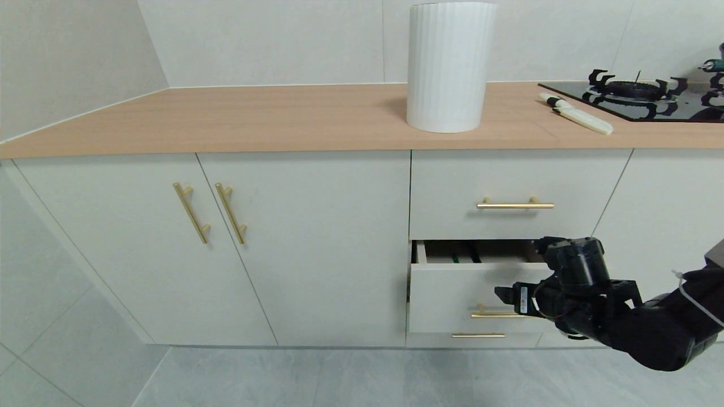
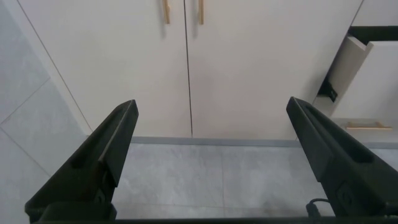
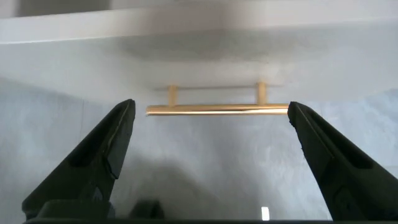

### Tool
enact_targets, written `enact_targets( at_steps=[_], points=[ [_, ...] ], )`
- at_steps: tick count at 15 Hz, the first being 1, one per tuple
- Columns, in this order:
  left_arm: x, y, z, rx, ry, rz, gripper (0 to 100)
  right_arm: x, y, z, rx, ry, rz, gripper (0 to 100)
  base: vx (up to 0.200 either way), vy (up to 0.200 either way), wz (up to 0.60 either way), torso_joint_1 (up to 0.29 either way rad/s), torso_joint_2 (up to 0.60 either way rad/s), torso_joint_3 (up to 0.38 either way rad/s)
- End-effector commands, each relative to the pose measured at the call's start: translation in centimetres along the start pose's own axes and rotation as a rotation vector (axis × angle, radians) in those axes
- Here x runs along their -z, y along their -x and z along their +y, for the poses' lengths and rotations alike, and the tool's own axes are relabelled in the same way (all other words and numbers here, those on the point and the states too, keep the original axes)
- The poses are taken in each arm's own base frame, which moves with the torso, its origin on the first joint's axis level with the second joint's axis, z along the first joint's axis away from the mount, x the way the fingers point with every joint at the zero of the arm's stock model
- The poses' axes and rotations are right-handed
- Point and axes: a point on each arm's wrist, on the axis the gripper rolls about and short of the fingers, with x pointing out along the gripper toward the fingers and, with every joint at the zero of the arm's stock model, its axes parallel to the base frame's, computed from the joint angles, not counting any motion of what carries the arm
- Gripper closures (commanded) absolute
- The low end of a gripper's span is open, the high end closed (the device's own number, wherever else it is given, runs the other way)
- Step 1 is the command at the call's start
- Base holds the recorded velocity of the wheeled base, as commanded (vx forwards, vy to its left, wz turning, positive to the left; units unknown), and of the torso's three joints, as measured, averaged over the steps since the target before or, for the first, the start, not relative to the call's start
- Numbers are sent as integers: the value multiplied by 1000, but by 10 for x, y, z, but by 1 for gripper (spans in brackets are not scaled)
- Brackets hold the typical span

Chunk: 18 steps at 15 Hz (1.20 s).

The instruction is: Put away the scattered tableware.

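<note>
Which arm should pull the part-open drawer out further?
Right. The right gripper is open, directly in front of the gold handle of the part-open drawer. The left gripper faces the cabinet doors instead, off to one side.

Right pincer (image 1: 504, 297) by the partly open drawer (image 1: 447, 291) handle (image 1: 487, 315).

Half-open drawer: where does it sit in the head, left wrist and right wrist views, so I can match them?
Head view: the half-open drawer is low, right of centre, under the shut top drawer.
Left wrist view: it juts out at the right edge, beside the cupboard doors.
Right wrist view: its front faces the camera, close up.
Shared landmark: its white front.
</note>
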Motion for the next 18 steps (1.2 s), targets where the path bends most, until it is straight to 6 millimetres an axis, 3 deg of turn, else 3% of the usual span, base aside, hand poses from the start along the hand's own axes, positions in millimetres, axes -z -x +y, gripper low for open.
enact_targets(
  at_steps=[1,12,18],
  points=[
    [0,0,0,0,0,0,0,14,-19,-1,41,2,0,0,0,0,0,0,0,0],
    [0,0,0,-1,0,1,0,23,-62,6,99,-47,-291,0,0,0,0,0,0,0],
    [0,0,0,-1,0,0,0,11,-82,4,159,-93,-377,0,0,0,0,0,0,0]
  ],
)
